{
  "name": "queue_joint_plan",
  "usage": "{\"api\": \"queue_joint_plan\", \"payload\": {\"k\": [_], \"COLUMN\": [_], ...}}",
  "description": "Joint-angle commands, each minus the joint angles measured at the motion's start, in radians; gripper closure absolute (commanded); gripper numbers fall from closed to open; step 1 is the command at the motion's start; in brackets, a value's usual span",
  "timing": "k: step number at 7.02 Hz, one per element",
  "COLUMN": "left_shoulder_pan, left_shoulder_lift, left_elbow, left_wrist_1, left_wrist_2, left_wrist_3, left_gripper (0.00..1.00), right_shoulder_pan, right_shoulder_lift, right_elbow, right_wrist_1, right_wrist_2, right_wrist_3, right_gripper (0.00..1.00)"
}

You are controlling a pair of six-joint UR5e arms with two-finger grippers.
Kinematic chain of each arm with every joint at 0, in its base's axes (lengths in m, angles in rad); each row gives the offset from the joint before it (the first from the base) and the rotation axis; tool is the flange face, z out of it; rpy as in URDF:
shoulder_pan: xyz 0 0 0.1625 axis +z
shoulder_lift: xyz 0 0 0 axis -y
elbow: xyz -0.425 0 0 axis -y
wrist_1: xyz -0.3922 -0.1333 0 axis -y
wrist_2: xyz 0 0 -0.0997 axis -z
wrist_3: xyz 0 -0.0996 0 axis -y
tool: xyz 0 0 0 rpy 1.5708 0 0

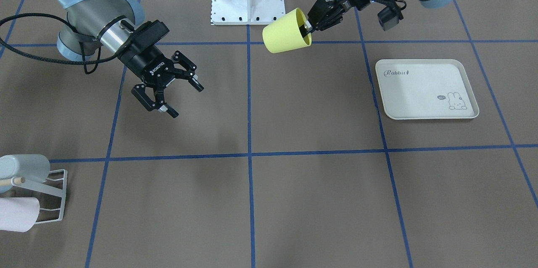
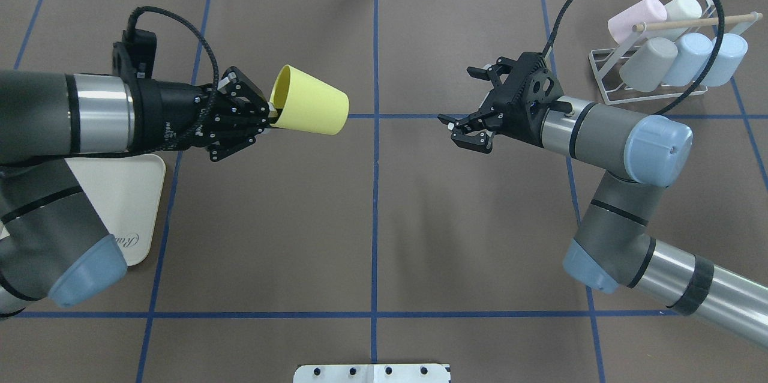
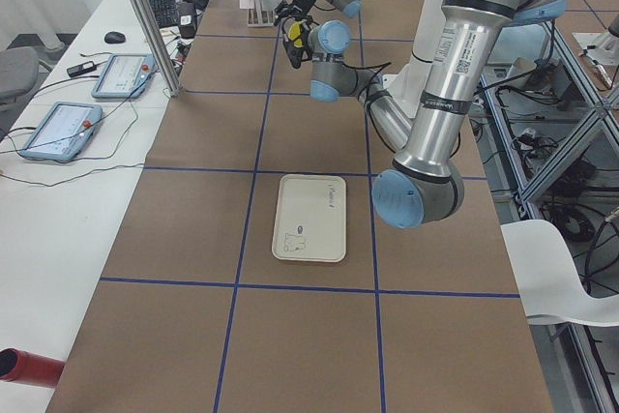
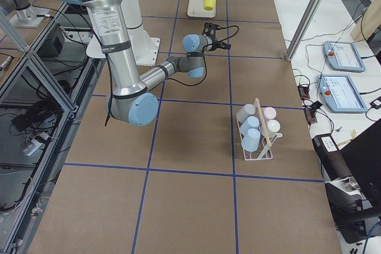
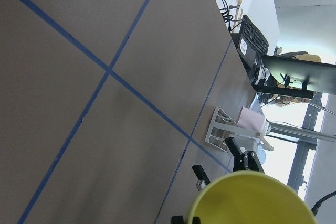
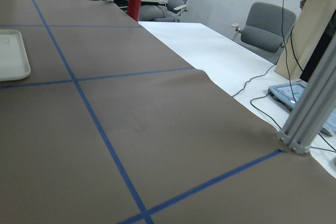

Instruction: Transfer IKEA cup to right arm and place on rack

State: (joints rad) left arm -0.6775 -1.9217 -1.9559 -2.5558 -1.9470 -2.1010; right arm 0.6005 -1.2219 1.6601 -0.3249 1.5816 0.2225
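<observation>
Brown gridded table [image 2: 372, 221], left gripper [image 2: 273, 114] pinching yellow cup [image 2: 312, 108] by the rim, held aloft left of centre, front view shows one finger inside, right gripper [image 2: 465, 101] spread wide, rack [image 2: 678, 23] far right, its pastel cups [image 2: 648, 63] fully seen in the top and right views.

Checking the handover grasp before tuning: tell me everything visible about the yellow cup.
The yellow cup is plain, tapered and handleless, matte and plastic-looking. It hangs above the table on its side, mouth toward the left gripper, base pointing across toward the right gripper, which is open and apart from it. The left gripper pinches its rim, one finger inside, one outside. Nothing else touches it.
</observation>
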Motion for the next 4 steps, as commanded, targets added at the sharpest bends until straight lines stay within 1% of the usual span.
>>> {"api": "queue_joint_plan", "payload": {"k": [1, 2, 4], "left_shoulder_pan": [0.021, 0.029, 0.045], "left_shoulder_lift": [-0.075, -0.077, -0.079], "left_elbow": [0.060, 0.067, 0.072], "left_wrist_1": [0.000, 0.000, 0.000], "left_wrist_2": [0.003, 0.003, 0.005], "left_wrist_3": [-0.011, -0.011, -0.008], "left_gripper": [1.00, 1.00, 1.00], "right_shoulder_pan": [-0.063, -0.077, -0.105], "right_shoulder_lift": [0.086, 0.094, 0.096], "right_elbow": [0.013, 0.021, 0.055], "right_wrist_1": [0.000, 0.000, 0.000], "right_wrist_2": [-0.003, -0.003, -0.005], "right_wrist_3": [-0.040, -0.104, -0.123], "right_gripper": [0.01, 0.01, 0.01]}}
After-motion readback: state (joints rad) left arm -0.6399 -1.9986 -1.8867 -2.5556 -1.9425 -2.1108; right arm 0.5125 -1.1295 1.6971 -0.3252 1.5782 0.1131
